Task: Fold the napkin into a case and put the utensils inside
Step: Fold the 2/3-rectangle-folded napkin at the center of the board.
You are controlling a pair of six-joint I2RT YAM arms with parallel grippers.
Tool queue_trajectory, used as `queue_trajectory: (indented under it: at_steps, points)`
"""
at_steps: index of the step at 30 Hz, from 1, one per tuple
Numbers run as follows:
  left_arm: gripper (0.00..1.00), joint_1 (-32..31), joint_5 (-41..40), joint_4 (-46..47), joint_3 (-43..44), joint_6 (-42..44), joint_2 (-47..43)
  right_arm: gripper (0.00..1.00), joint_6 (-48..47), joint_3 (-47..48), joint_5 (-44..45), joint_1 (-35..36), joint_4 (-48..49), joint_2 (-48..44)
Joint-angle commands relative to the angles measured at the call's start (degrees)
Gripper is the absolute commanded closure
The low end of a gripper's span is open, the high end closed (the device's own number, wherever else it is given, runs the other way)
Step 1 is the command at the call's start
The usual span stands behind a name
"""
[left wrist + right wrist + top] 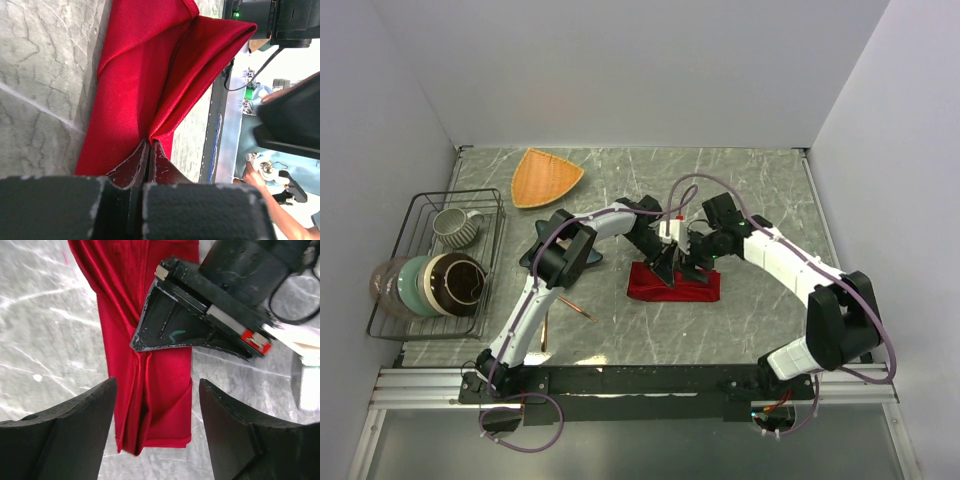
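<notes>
The red napkin (pixel 698 290) lies folded into a long narrow strip at the table's middle. My left gripper (pixel 665 268) is shut, pinching a raised fold of the napkin (pixel 135 75) between its fingertips (pixel 149 145). My right gripper (pixel 696 262) hovers open just above one end of the strip; its fingers (pixel 85 410) straddle the napkin (pixel 120 300) without touching it. The left gripper's fingers (pixel 170 330) show in the right wrist view, pressed on the cloth. Thin copper utensils (pixel 576 308) lie on the table left of the napkin, near the left arm.
A blue star-shaped dish (pixel 533 256) sits partly under the left arm. An orange triangular plate (pixel 546 177) lies at the back left. A wire rack (pixel 415 215) with a mug (pixel 454 226) and bowls (pixel 440 285) stands at the left edge.
</notes>
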Motion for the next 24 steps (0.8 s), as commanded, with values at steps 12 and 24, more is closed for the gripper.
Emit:
queue_trajectory:
  at_steps: [12,24]
  points:
    - [0.99,1.0,-5.5,0.3,-1.8,1.8,2.6,0.3,-8.6,0.4,4.4,3.0,-1.4,7.7]
    - [0.99,1.9,-4.7,0.7,-1.6,0.8,3.3,0.49,-13.1,-0.2,7.0,3.5,-2.0,9.8]
